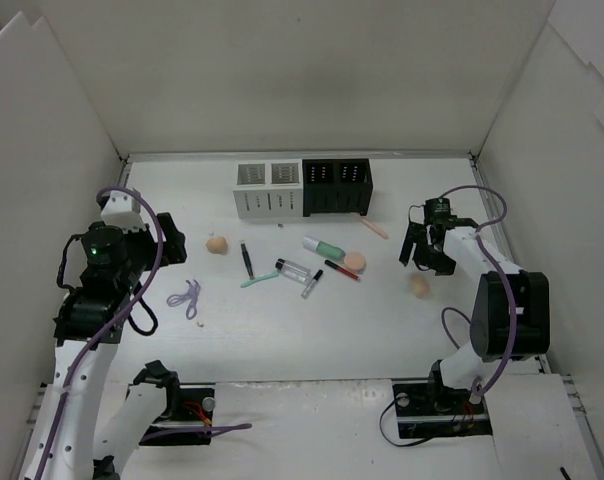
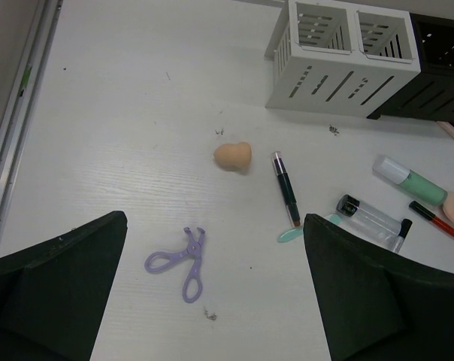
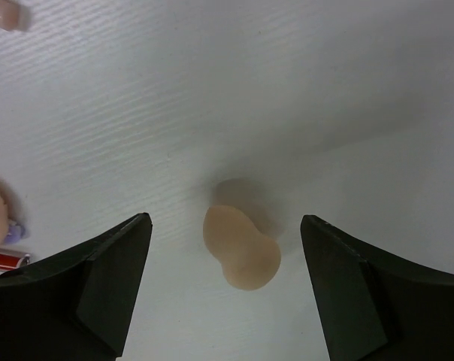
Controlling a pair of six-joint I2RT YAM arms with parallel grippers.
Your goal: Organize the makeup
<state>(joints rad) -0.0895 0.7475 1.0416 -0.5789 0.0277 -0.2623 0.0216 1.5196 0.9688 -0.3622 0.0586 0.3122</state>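
Top external: three sponges (image 1: pixel 216 243) (image 1: pixel 354 262) (image 1: pixel 420 285), perhaps five sticks (image 1: pixel 246 260) (image 1: pixel 252 282) (image 1: pixel 311 284) (image 1: pixel 342 270) (image 1: pixel 373 228).

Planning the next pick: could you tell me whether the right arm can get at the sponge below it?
Probably yes: the right gripper is open above the sponge, which lies framed between its fingers with nothing in between.

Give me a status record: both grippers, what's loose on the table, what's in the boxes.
left gripper: open, empty, above the table near the purple scissor-shaped tool
right gripper: open, astride the right sponge, fingers apart from it
loose on table: left sponge, middle sponge, mint-green tube, clear vial, red stick, black stick, mint stick, pink stick
white box: both visible compartments look empty
black box: inside too dark to tell
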